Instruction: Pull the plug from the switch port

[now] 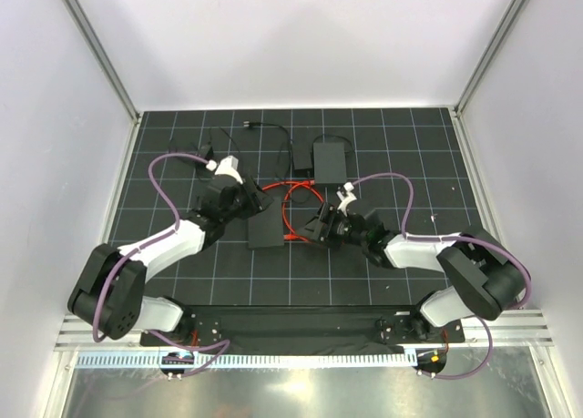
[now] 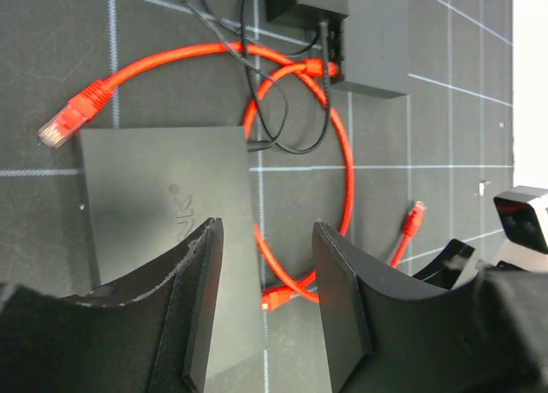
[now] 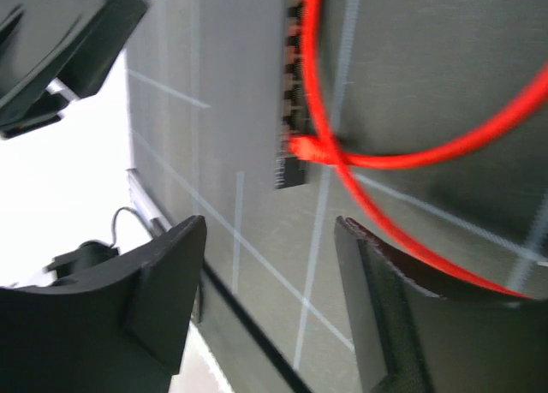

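On the dark gridded mat [image 1: 392, 272], the two arms lean in toward the middle from either side. The left arm [image 1: 173, 245] reaches over the flat black switch [image 1: 266, 229], probably to steady it so it does not slide when the plug is tugged. The right arm [image 1: 419, 251] comes at the switch's port side, the natural line for drawing a plug straight out.

A smaller black box [image 1: 330, 158] sits farther back, with a red cable [image 1: 290, 204] looping from it toward the switch. Another length of red cable runs from the switch, its free end bare on the mat.

The left gripper [image 2: 265, 235] hangs with its jaws apart, straddling the switch's edge and clamped on nothing. The right gripper [image 3: 272, 226] is also spread wide and empty.

The plug [image 3: 308, 146] is seated in a port along the switch's edge. It lies ahead of the right gripper's gap, not yet between the fingers. The pull has not begun. The right arm likely needs to advance before closing.
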You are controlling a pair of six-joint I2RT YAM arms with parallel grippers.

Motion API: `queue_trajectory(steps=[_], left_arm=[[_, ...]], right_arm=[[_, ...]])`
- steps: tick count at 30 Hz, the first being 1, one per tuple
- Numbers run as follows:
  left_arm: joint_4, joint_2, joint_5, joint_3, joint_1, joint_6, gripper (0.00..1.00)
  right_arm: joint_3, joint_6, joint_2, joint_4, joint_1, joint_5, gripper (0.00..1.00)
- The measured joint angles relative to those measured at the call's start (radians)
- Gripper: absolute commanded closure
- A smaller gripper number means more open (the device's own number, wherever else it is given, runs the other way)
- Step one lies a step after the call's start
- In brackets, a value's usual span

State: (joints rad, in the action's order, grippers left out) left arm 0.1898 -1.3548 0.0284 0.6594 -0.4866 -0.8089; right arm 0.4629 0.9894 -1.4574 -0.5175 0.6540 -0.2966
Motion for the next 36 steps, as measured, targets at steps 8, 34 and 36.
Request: queue_trajectory(steps=[8,34,36], left_arm=[[0.029,0.007,-0.082,-0.058,-0.038,0.005,0.53],[-0.039,-0.061,-0.147,0.025,-0.079,0.029,0.58],[-0.081,-0.085,-0.175,0.061,-0.082,0.027,0.58]], right_arm=[[-0.024,-0.011,0.012,0.079,0.000,0.095,0.41],[-0.143,0.013,0.330,0.370,0.005,0.373,0.34],[-0.147,0.037,0.301,0.363,0.005,0.383,0.36]])
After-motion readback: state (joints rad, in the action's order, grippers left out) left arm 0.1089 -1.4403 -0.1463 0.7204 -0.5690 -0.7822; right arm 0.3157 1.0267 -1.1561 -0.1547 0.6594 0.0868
